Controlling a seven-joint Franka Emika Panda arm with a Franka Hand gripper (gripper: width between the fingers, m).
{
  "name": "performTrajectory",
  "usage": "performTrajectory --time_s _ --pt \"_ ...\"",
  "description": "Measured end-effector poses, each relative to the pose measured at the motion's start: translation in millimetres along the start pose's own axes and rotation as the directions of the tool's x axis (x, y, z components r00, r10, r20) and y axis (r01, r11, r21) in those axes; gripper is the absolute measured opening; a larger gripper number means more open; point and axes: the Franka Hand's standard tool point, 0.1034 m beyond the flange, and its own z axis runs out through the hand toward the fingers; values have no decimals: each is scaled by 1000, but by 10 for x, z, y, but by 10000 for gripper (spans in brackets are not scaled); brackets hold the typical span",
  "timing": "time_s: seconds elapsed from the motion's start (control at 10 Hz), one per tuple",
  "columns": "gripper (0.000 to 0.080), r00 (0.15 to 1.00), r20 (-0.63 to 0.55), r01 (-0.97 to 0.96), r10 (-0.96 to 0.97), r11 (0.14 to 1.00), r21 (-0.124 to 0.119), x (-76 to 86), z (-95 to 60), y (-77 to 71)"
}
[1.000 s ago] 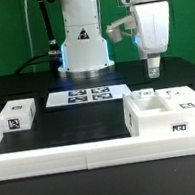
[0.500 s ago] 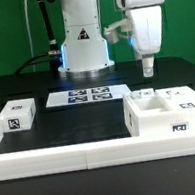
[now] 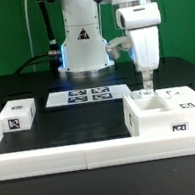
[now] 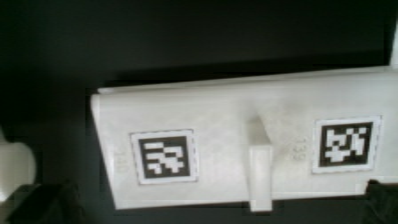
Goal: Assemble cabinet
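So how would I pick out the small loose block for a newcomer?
Find the long white rail along the table's near edge. Behind its end on the exterior view's left sits the small white block. Unlike the flat marker board and the bigger cabinet body, it is compact, its near face tagged.

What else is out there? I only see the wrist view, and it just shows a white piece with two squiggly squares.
Observer: A small white block with a tag sits far off at the exterior view's left, apart from the cabinet.
Operator: Is anything between them?
Observer: Yes, the marker board lies flat between them, a little further back.
Operator: Where's my claw?
Observer: The claw hangs over the cabinet's end nearest the exterior view's left. I can't tell whether it touches.
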Motion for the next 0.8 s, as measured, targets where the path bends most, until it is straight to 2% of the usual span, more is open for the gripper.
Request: performTrajectory --time_s 0.7,0.8 --pt "797 1000 -5 -4 5 998 57 2 243 -174" --pt "661 1000 -5 -5 5 998 57 2 244 -175"
